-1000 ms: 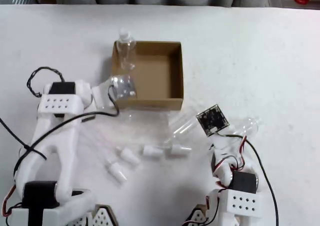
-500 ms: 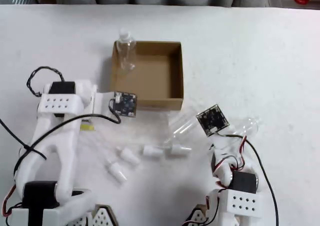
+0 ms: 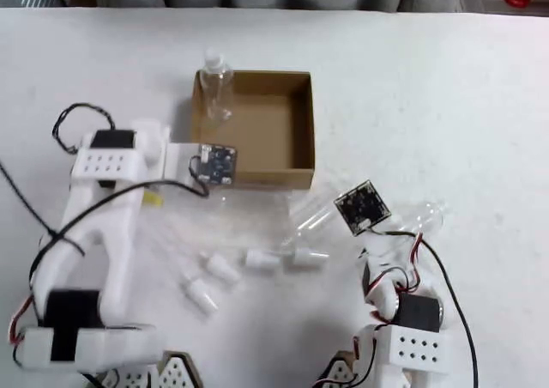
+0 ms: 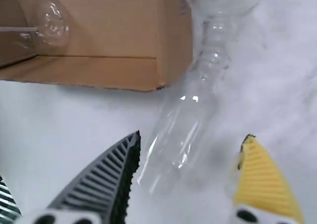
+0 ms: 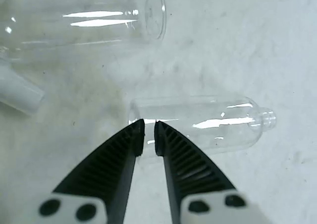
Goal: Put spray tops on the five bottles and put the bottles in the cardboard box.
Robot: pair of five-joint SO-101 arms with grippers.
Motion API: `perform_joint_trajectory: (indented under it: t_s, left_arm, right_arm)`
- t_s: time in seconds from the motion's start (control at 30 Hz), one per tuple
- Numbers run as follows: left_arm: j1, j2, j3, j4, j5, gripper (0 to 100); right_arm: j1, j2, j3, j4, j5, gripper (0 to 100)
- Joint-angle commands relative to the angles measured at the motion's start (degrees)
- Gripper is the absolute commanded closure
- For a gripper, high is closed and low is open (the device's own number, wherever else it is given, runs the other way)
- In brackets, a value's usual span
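The left claw (image 4: 192, 136) gapes, a clear bottle (image 4: 190, 105) on the counter (image 3: 429, 79) between its tips, just off the cardboard box (image 3: 266, 178). At the box's five o'clock the right claw (image 5: 147, 125) is pinched together over a second bottle (image 5: 213, 120). An upright bottle (image 3: 216, 92) stands at its ten o'clock corner

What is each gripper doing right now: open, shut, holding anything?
Left gripper: open, over a lying bottle.
Right gripper: shut, holding nothing.
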Motion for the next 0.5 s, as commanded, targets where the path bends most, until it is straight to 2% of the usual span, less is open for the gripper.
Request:
perform_joint_trajectory:
  t_s: [0.0,0.4,0.47]
  left_arm:
    - [1.19,4.09,-7.82,0.62,-0.53,70]
    - [1.10,16.75,-12.22,0.62,-0.44,70]
    - [0.92,17.19,-12.04,0.97,-0.53,73]
  right_arm:
    - [0.92,0.66,1.58,0.13,0.62,98.1]
    - [0.84,0.66,1.58,-0.04,0.70,98.1]
    - [0.84,0.66,1.58,-0.04,0.70,98.1]
